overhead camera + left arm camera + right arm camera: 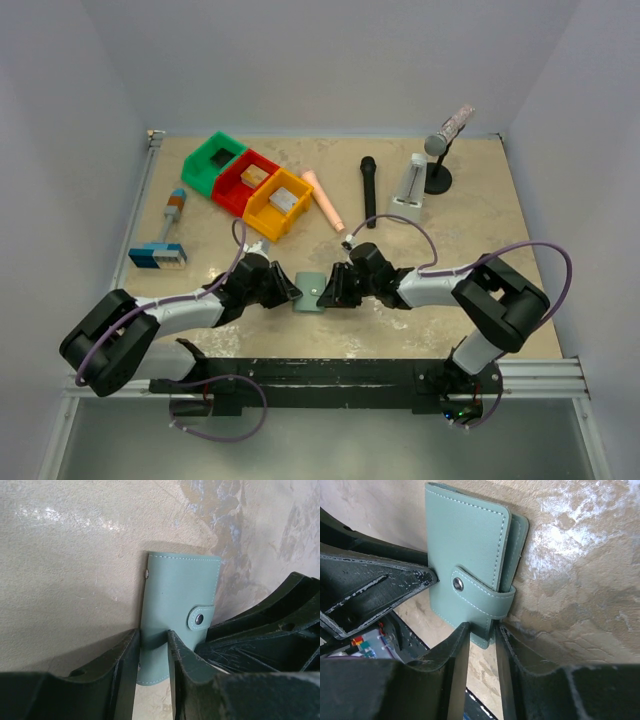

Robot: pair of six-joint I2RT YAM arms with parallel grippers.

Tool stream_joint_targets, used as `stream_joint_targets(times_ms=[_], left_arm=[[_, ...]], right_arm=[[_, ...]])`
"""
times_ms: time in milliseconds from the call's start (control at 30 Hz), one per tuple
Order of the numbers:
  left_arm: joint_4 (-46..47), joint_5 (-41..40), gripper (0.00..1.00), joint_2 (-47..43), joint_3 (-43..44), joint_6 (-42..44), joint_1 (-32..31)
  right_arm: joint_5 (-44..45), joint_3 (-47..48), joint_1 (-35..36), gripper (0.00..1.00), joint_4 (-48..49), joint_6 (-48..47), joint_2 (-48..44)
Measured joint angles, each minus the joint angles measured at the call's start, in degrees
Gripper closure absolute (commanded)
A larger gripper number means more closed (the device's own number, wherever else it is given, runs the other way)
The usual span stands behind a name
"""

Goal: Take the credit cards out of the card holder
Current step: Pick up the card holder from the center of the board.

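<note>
The pale teal card holder point(310, 297) is folded shut, its strap snapped, and sits between both grippers at the table's near middle. My left gripper point(292, 292) has its fingers close together on the holder's lower left edge point(153, 635); the holder's face point(177, 595) fills the middle of the left wrist view. My right gripper point(327, 292) pinches the holder's corner just below the strap point(481, 627); the holder point(465, 545) shows its two layers at the right edge. Each gripper shows in the other's view, the right one point(260, 630) and the left one point(375, 590). The credit cards are hidden.
At the back left stand a green bin point(212, 162), a red bin point(246, 180) and a yellow bin point(277, 203), some with blocks in them. A blue-and-white striped block point(157, 256), a pink stick point(324, 198), a black microphone point(368, 190) and a grey microphone on a stand point(440, 150) lie further back.
</note>
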Motion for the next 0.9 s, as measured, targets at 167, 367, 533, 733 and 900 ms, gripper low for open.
stream_joint_targets(times_ms=[167,367,533,733,900], left_arm=[[0.7,-0.2,0.67,0.1,-0.3,0.0,0.0],[1.4,-0.7,0.67,0.4,-0.3,0.0,0.0],[1.5,-0.9,0.67,0.4,-0.3,0.0,0.0],[1.1,-1.0,0.63,-0.6,-0.8,-0.1,-0.1],[-1.8,-0.8,0.54,-5.6,-2.8,0.1,0.8]], right_arm=[[-1.2,-0.4,-0.4,0.79,1.1,0.4,0.7],[-2.7,-0.7,-0.7,1.00,2.1,1.1,1.0],[-3.4,-1.4,-0.8,1.00,3.8,1.5,1.0],[-4.1,-3.1,-0.9,1.00,6.3,1.7,0.3],[-4.3,-4.7,-1.0,1.00,5.3,0.6,-4.9]])
